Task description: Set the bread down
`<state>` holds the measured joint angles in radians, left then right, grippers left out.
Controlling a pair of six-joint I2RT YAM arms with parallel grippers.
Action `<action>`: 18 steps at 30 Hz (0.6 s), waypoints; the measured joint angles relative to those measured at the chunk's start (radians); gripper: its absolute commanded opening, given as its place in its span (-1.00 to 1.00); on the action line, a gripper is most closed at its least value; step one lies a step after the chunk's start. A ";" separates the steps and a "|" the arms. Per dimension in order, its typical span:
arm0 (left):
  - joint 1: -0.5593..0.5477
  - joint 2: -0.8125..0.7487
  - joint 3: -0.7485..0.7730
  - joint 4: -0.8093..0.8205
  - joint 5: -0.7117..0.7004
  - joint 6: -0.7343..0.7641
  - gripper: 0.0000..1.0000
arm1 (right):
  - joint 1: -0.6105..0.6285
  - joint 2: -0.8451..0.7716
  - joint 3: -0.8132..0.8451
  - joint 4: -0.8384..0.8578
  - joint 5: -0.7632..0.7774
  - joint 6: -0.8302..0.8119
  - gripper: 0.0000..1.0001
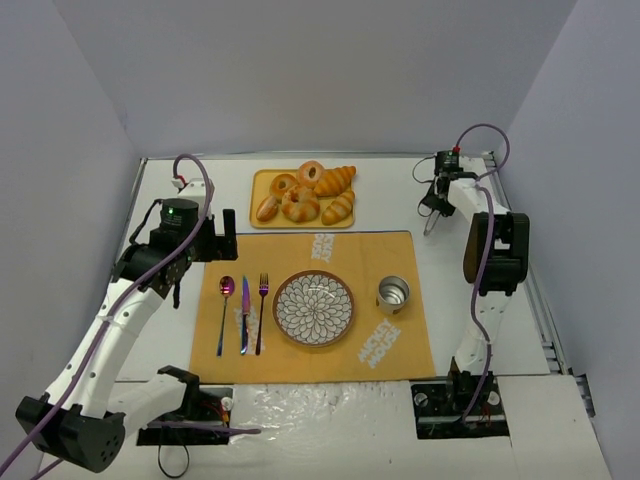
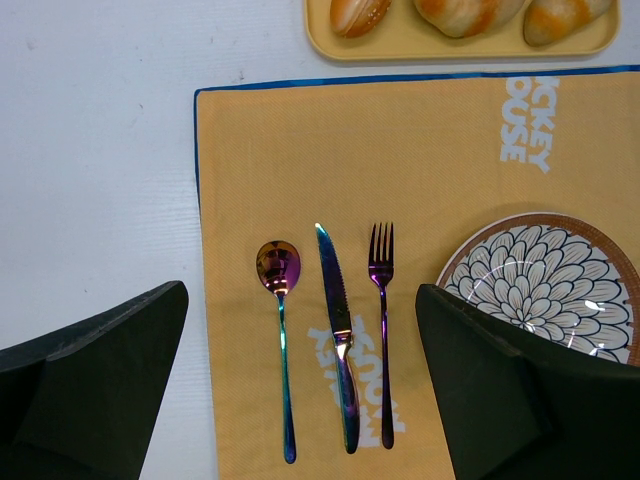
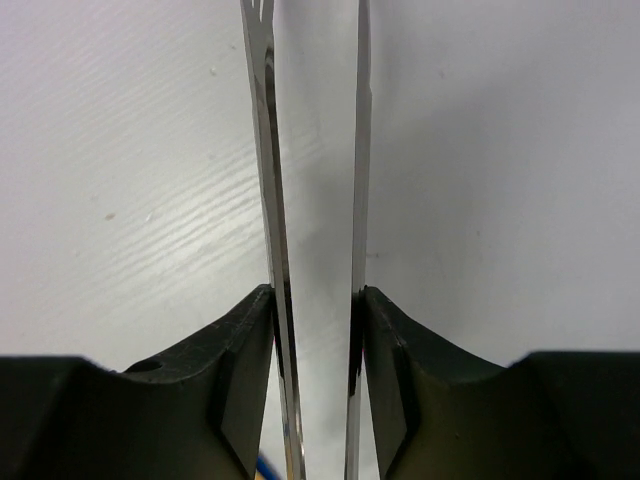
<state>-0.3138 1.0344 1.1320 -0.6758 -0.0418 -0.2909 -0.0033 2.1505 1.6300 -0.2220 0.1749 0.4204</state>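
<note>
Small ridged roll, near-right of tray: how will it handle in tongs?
The bread looks puffy, so probably light and squashable. Oblong and rounded, it may pivot between the thin tongs in the right claw. The ring pastry close beside may get nudged.

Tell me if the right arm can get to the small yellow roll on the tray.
Probably yes. The right arm has its jaws shut on tongs over bare table, and nothing stands between them and the tray. The roll lies at the tray's near right corner, the side towards that arm.
</note>
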 measured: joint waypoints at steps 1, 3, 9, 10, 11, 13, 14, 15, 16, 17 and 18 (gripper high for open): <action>0.000 0.000 0.000 0.000 0.000 0.000 0.91 | 0.005 -0.031 -0.015 -0.008 0.001 -0.001 -0.28; 0.000 0.000 0.000 0.000 0.000 0.000 0.91 | 0.016 -0.100 -0.042 -0.016 0.003 -0.003 -0.27; 0.000 0.000 0.000 0.000 0.000 0.000 0.91 | 0.059 -0.304 -0.106 -0.012 0.005 -0.009 -0.25; 0.000 0.000 0.000 0.000 0.000 0.000 0.91 | 0.066 -0.334 -0.123 -0.015 0.005 -0.011 -0.23; 0.000 0.000 0.000 0.000 0.000 0.000 0.91 | 0.073 -0.359 -0.138 -0.019 0.005 -0.013 -0.22; 0.000 0.000 0.000 0.000 0.000 0.000 0.91 | 0.093 -0.400 -0.167 -0.020 0.005 -0.018 -0.20; 0.000 0.000 0.000 0.000 0.000 0.000 0.91 | 0.103 -0.420 -0.186 -0.025 0.007 -0.021 -0.20; 0.000 0.000 0.000 0.000 0.000 0.000 0.91 | 0.113 -0.438 -0.204 -0.031 0.009 -0.024 -0.19; 0.000 0.000 0.000 0.000 0.000 0.000 0.91 | 0.124 -0.452 -0.217 -0.037 0.010 -0.026 -0.19; 0.000 0.000 0.000 0.000 0.000 0.000 0.91 | 0.134 -0.466 -0.231 -0.043 0.011 -0.028 -0.18; 0.000 0.000 0.000 0.000 0.000 0.000 0.91 | 0.149 -0.481 -0.245 -0.044 0.012 -0.030 -0.17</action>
<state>-0.3138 1.0340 1.1320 -0.6758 -0.0422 -0.2909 0.1458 1.6699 1.3853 -0.2664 0.1867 0.3909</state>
